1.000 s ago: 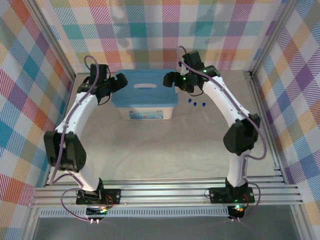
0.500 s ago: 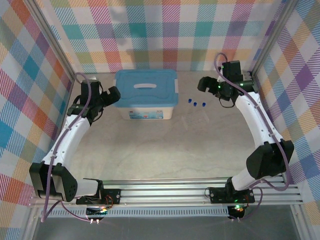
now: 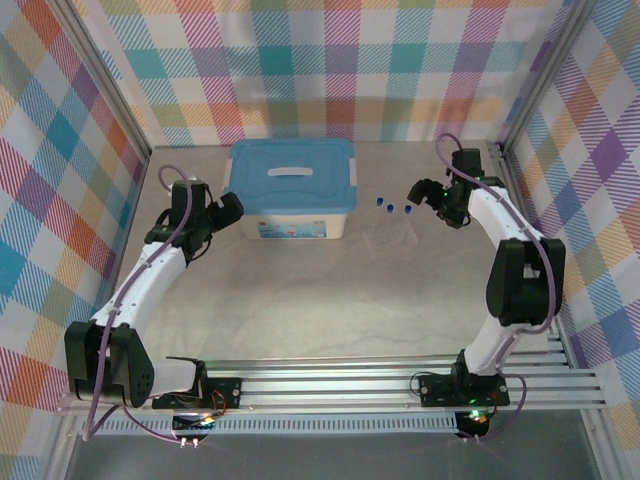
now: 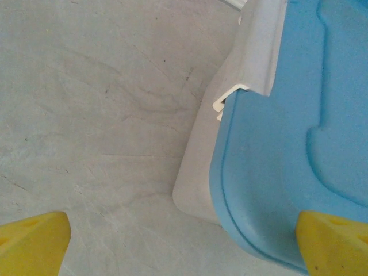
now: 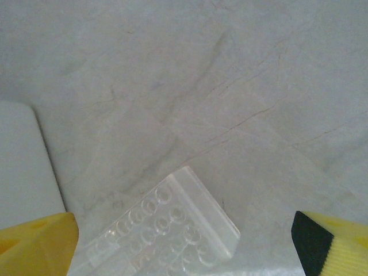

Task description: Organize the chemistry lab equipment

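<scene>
1. The blue-capped tubes (image 3: 393, 208) stand on the worktop (image 3: 330, 290) toward its far edge and right of centre. They sit between the plastic box (image 3: 290, 228) and the right fingers (image 3: 422, 190).
2. The three caps form a short row that runs roughly along the far edge, tilting slightly nearer toward the right. That line is the long axis the fingers must approach.
3. The right fingers are spread wide and hold nothing. In the top view they are just beside the rightmost cap, on its right-hand side, and face the row end-on.
4. In the right wrist view a clear rack (image 5: 172, 227) with rows of round wells lies on the worktop between the two yellow fingertips (image 5: 37, 244). Neither fingertip touches it.
5. The left fingers (image 3: 228, 208) are also wide and empty. They sit at the box's left near corner, and one yellow tip (image 4: 333, 244) overlaps the blue lid (image 4: 287, 144).
6. The lid sits on the box, and the box stands between the left fingers and the tubes.
7. My judgement is that the right arm is much the nearer. A grasp along the row would crowd the caps, so closing across it looks safer.
</scene>
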